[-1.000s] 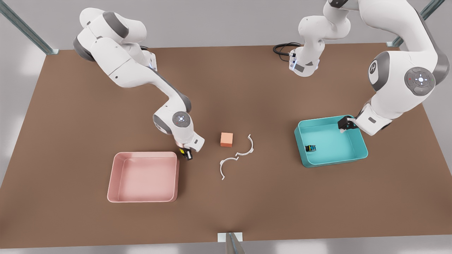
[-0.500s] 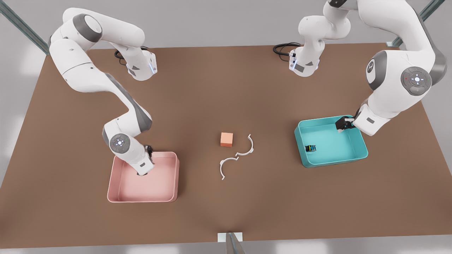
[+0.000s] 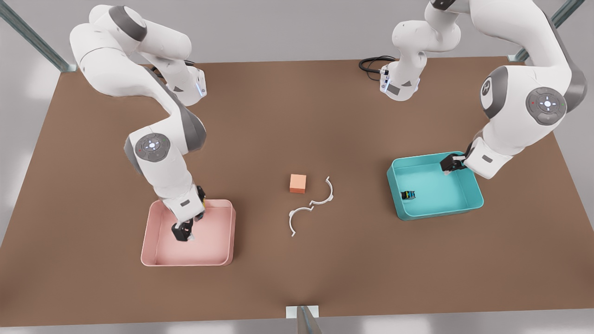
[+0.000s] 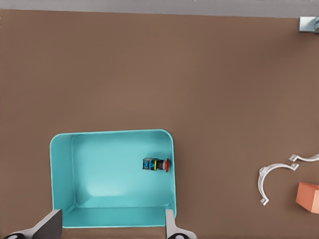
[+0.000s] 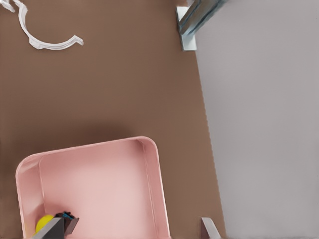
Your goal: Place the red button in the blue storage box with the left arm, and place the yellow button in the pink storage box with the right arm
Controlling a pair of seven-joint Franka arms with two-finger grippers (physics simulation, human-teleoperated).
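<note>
1. front view: the right gripper (image 3: 182, 233) is hanging over the pink storage box (image 3: 222, 260); the left gripper (image 3: 452, 164) is waiting over the blue storage box (image 3: 475, 202), where the red button (image 3: 409, 195) lies.
2. left wrist view: fingers are spreading wide and empty.
3. right wrist view: fingers are spreading; the yellow button (image 5: 46, 224) is lying in the box, beside one finger.

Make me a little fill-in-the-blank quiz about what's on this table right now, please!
1. The red button lies inside the ______ storage box.
2. The yellow button lies in a corner of the ______ storage box.
3. The cube on the bare table between the two boxes is ______ in colour.
4. Beside the cube lie two white ______-shaped clips.

Missing words: blue; pink; orange; arc
</note>
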